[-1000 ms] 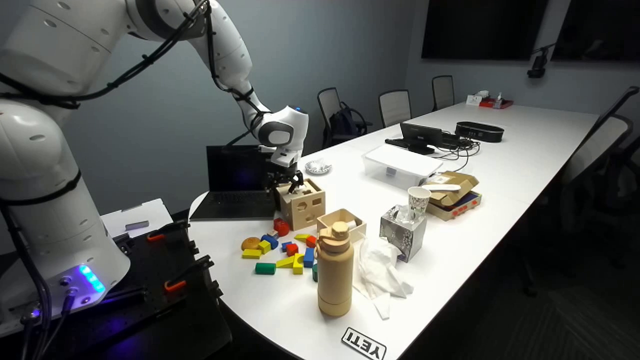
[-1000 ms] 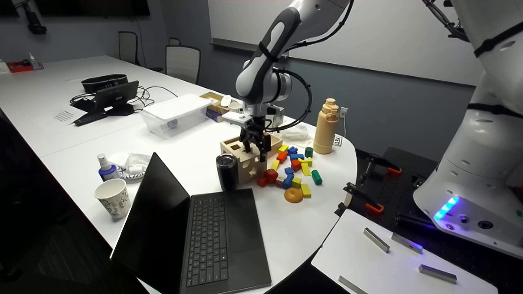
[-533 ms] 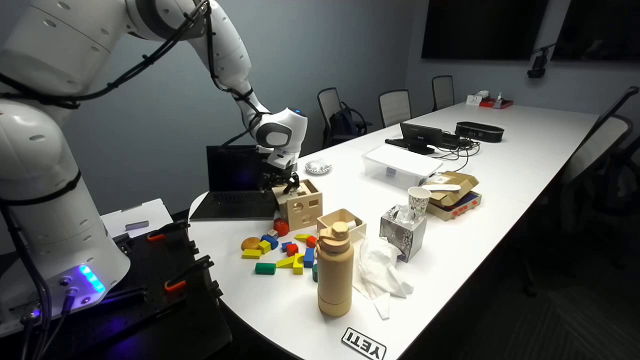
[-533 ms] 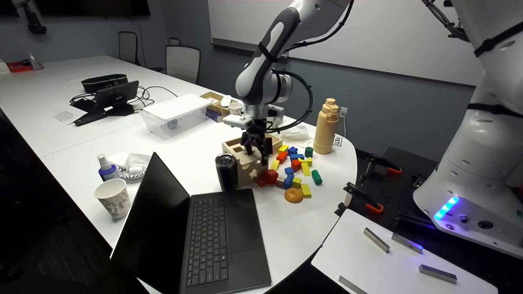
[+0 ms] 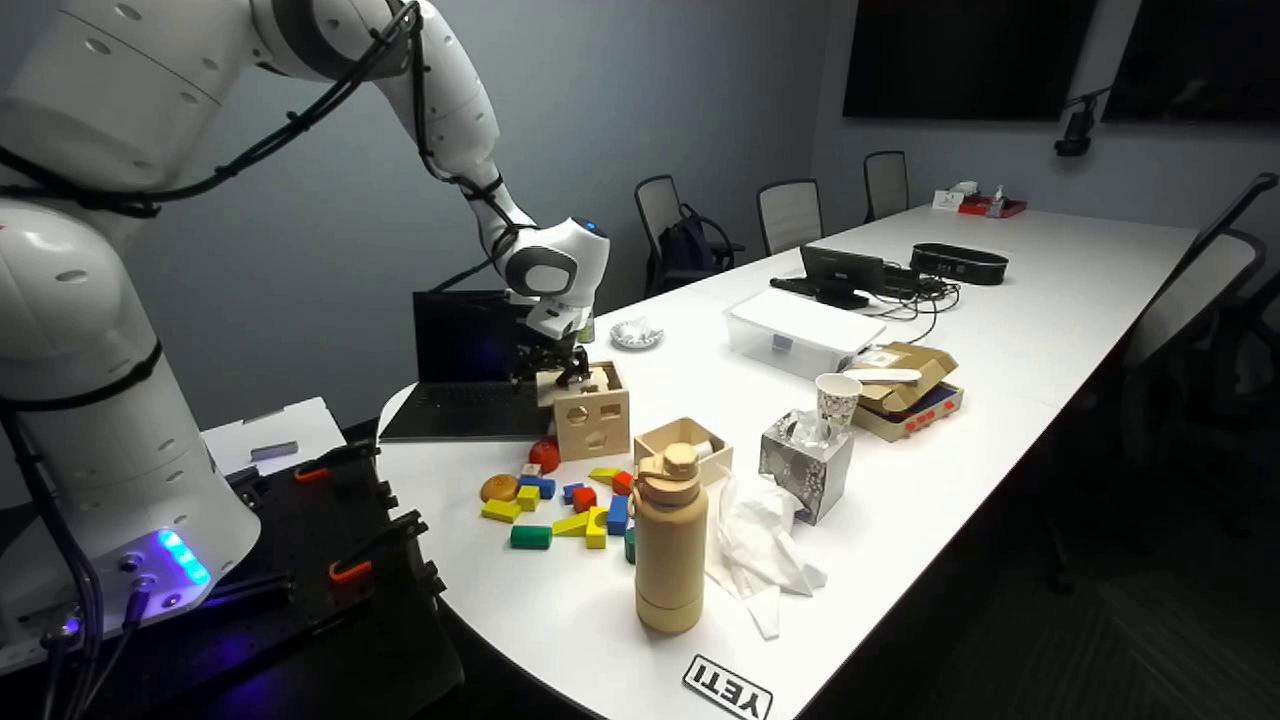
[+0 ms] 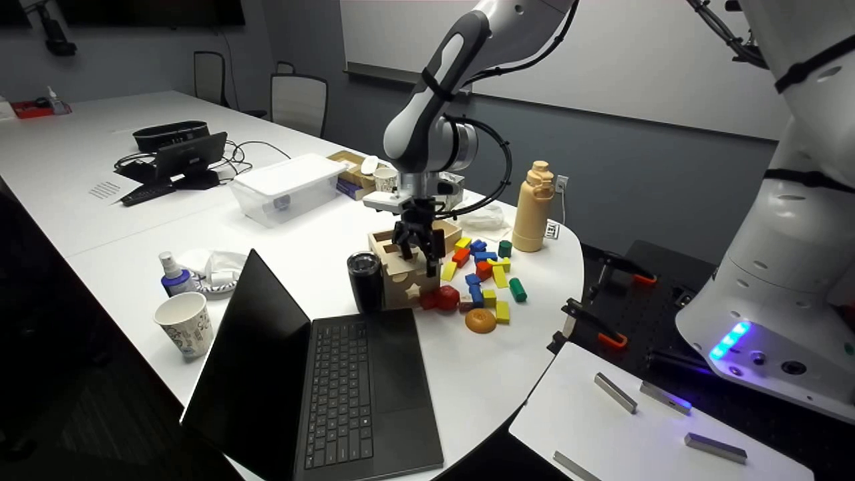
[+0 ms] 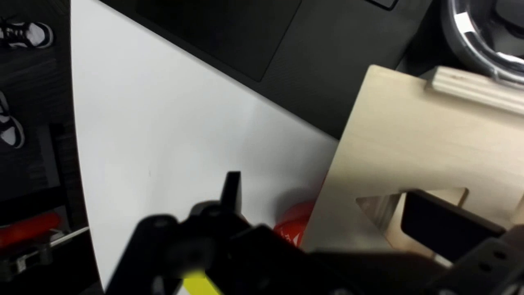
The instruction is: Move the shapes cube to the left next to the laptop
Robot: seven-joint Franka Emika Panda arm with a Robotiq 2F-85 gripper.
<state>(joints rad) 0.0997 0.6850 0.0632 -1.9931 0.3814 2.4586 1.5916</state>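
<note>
Starting at the left, in an exterior view, there's the white patterned paper cup behind the open black laptop, whose dark screen stands raised, keyboard flat on the white counter. Next along, the black tumbler with a clear lid, upright just past the laptop's edge, and right beside it, here it is, the light-tan wooden cube with shape-cut holes! It sits on the counter close by the laptop's side; whether the two touch, I can't tell. Above it, the black gripper, fingers well apart and clamped on nothing: the wrist view puts one fingertip out beyond the cube's side, bare counter showing in the gap, and the other finger at a triangular hole in the cube's top. Behind, an open, shallow tan wooden box. At the cube's foot, glossy red pieces bunch together; then the round brown bun-shaped toy, and a bright scatter of small red, yellow, blue and green blocks. And standing tall at the right, the tan bottle with a looped handle!
</note>
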